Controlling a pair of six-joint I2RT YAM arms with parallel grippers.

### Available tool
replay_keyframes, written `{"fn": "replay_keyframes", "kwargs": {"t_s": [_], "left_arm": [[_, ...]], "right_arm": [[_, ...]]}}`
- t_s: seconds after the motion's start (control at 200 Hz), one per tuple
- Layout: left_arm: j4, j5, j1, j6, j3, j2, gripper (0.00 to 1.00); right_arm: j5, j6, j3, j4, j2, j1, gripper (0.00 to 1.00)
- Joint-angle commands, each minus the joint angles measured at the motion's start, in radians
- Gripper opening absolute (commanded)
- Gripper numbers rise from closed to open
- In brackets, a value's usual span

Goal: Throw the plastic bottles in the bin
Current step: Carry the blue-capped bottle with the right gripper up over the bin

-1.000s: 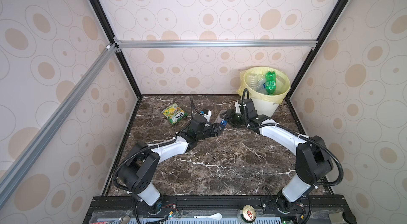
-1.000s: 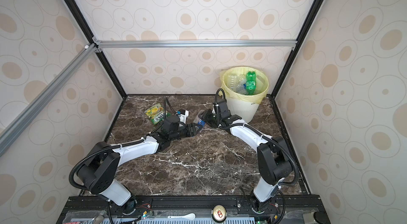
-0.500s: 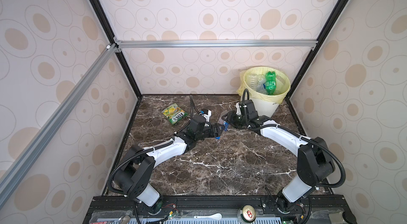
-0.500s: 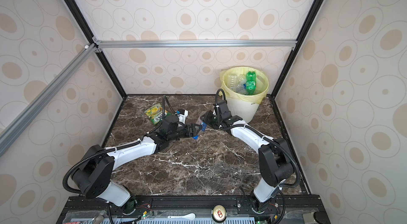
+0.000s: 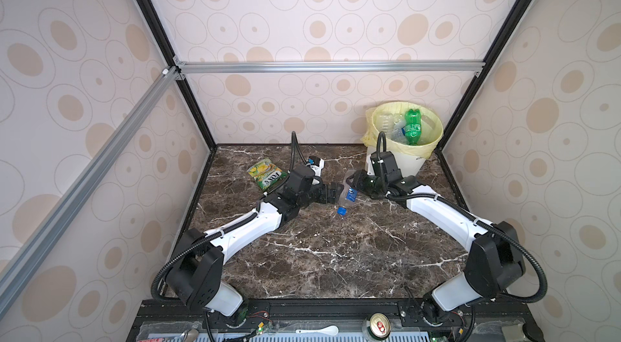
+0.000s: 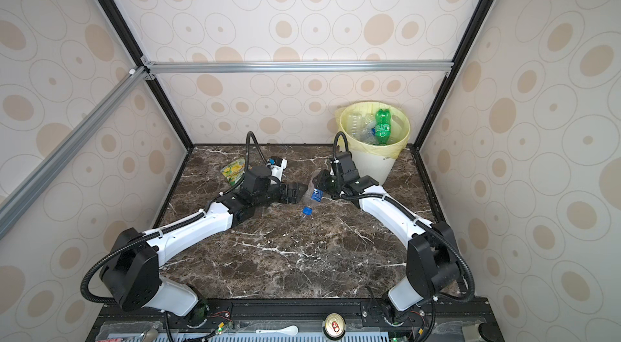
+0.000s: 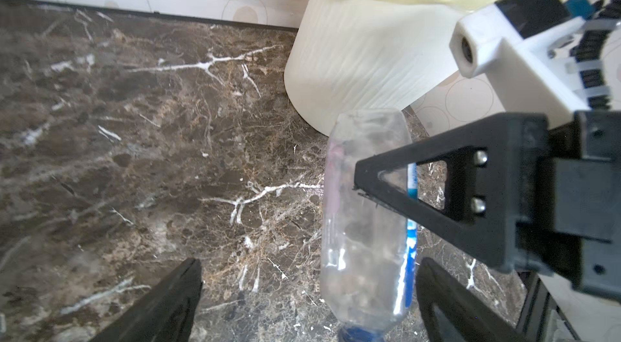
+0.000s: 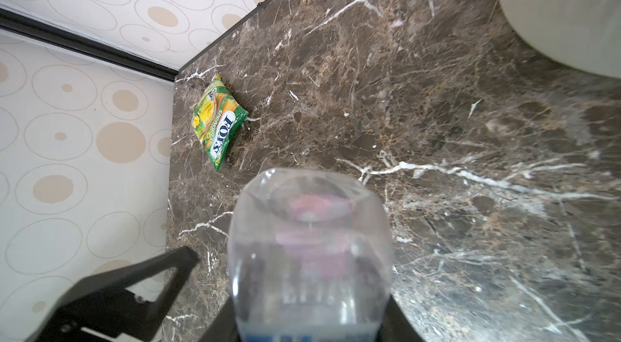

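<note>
From where I stand, the far left of the counter (image 5: 336, 256) holds only the yellow-green snack packet (image 5: 267, 175), lying flat near the back corner. It is not a bottle and not part of the job.

Next along, the left pincer (image 5: 332, 193) reaches toward the middle. Its jaws stand wide apart and grip nothing. In the left wrist view its two fingers flank the clear bottle (image 5: 349, 194) without touching it.

That bottle, with a blue label and a blue cap (image 5: 341, 211), sits between the two arms near the middle of the counter. It is tilted, with the cap toward the front. I cannot tell whether the cap touches the counter.

The right pincer (image 5: 358, 184) is clenched on the bottle's body. The right wrist view looks straight along the bottle from between the fingers, toward its base.

Furthest right, in the back corner, stands the bin (image 5: 410, 165), just behind the right arm's wrist. Inside the yellow bag I can see a green bottle (image 5: 412, 125) and several clear bottles (image 5: 389, 122) piled together.

The work looks almost done to me. I see no other bottle loose on the counter, so this one seems to be the last. What remains is for the right arm to carry it back over the rim and drop it in.
</note>
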State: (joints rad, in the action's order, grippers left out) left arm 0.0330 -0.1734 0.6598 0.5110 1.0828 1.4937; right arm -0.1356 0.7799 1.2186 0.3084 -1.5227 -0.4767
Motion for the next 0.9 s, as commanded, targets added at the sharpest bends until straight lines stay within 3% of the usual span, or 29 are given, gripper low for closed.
{"fn": "replay_keyframes", "kwargs": {"t_s": [0.0,0.37,0.67,0.895], "left_arm": [[-0.062,0.031,0.015,-0.121,0.112,-0.01,0.99],[-0.151,0.036,0.062,-0.348,0.483,0.138,0.99],[-0.24,0.046,0.119,-0.485,0.836,0.322,0.99],[-0.255,0.06,0.171,-0.549,1.032,0.436,0.99]], "right_arm": [[0.079,-0.088,0.079,0.096,0.062,0.017,0.43],[0.232,-0.295,0.35,0.294,0.134,0.085,0.44],[0.26,-0.383,0.576,0.348,0.1,0.222,0.44],[0.359,-0.484,0.758,0.367,0.054,0.259,0.44]]}}
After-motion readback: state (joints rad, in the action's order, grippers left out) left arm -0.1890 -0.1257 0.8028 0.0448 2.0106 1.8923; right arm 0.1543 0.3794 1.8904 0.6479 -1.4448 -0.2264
